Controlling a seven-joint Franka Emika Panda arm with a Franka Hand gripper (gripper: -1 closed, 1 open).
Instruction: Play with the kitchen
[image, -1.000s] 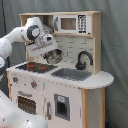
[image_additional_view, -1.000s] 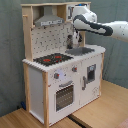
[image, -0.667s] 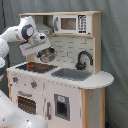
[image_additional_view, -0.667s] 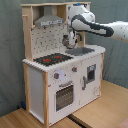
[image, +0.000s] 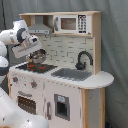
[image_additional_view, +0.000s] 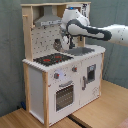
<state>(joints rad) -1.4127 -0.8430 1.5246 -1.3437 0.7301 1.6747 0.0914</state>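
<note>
kitchen (image: 60, 75): white and light-wood toy unit, standing on a wooden surface (image_additional_view: 107, 107) in the second exterior view
end effector (image: 38, 56): hangs over the front of the hob, lower than the grey hood; pressed together on a silver pot
hob (image_additional_view: 52, 59): black with red rings, directly below the end effector
sink (image: 71, 74): silver, beside the end effector toward the first exterior view's right
faucet (image: 83, 60): black, beyond the sink from the end effector

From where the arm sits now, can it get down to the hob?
Probably yes. The gripper hangs just above the hob, near its front edge; only a silver pot hanging from the gripper shows between them, and the grey hood sits well above.
</note>
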